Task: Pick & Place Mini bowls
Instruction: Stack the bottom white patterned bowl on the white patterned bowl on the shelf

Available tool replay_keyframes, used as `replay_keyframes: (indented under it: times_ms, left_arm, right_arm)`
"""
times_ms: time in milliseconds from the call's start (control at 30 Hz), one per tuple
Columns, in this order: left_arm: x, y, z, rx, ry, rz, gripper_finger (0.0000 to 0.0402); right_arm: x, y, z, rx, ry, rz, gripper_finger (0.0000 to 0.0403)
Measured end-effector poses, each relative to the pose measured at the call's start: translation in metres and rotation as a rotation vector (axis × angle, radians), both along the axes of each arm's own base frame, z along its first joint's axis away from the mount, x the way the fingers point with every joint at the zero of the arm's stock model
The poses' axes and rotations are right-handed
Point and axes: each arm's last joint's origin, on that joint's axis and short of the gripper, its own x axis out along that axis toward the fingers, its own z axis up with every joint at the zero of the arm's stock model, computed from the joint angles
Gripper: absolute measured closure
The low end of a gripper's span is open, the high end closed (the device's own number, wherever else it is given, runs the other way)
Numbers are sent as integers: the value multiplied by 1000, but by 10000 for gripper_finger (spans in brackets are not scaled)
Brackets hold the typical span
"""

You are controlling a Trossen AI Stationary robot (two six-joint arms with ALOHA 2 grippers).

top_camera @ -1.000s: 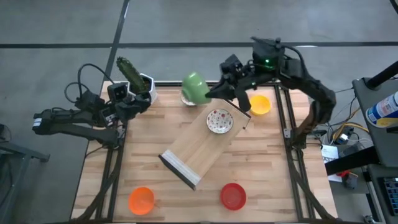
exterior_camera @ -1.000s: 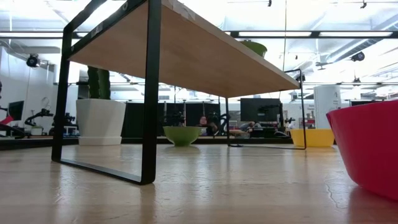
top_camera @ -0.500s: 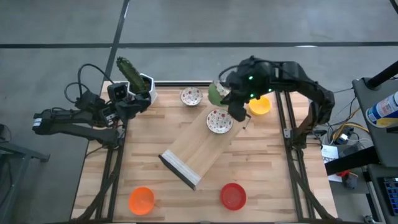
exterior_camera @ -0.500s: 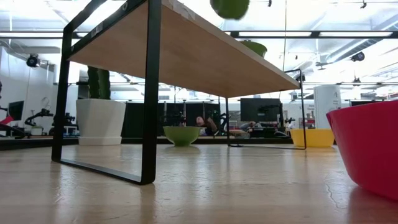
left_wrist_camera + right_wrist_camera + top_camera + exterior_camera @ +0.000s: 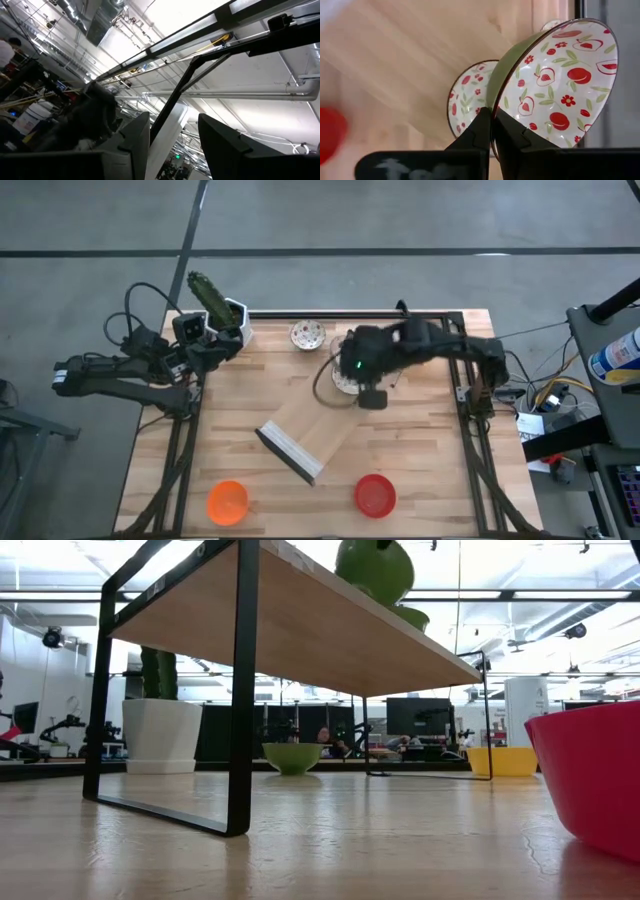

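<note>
My right gripper (image 5: 352,368) hangs over the far end of the raised wooden shelf (image 5: 315,425), shut on a mini bowl (image 5: 555,80) that is green outside and white with red speckles inside. A second speckled bowl (image 5: 470,100) sits on the shelf right beneath it. A third one (image 5: 307,334) rests on the table by the far edge. The orange bowl (image 5: 227,502) and the red bowl (image 5: 375,494) stand near the near edge. The yellow bowl (image 5: 503,761) shows only in the low view. My left gripper (image 5: 175,145) waits open beside the cactus pot (image 5: 232,320). My right gripper pinches the speckled bowl by its rim (image 5: 496,117), one finger (image 5: 512,135) inside the bowl and one finger (image 5: 477,132) on the green outer wall. The bowl is tipped on edge and lifted clear (image 5: 375,568) just above the bowl on the shelf.
The shelf stands on black metal legs (image 5: 243,690), slanting across the table's middle. The white square pot with the green cactus sits at the far left corner. Bare table wood lies between the orange and red bowls.
My right gripper has lifted the speckled bowl off the one by the far edge, uncovering that bowl. It then carried the bowl right and toward the near edge, over the shelf, and brought it down close to the bowl there.
</note>
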Motion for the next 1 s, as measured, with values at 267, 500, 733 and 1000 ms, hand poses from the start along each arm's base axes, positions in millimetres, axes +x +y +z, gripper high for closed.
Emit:
replay_keyframes:
  times_ms: [267,500,733,1000]
  left_arm:
    - [-1,0,0,-3,-3,-2,241]
    - [-1,0,1,-2,-5,-2,241]
    - [-1,0,1,0,-5,-1,241]
    - [-1,0,0,1,-4,-1,241]
  right_arm:
    - [12,24,-16,-81,48,50,392]
    - [8,24,-32,-65,111,-5,392]
    - [8,24,-48,-68,177,-4,392]
    - [7,24,-58,-83,221,12,392]
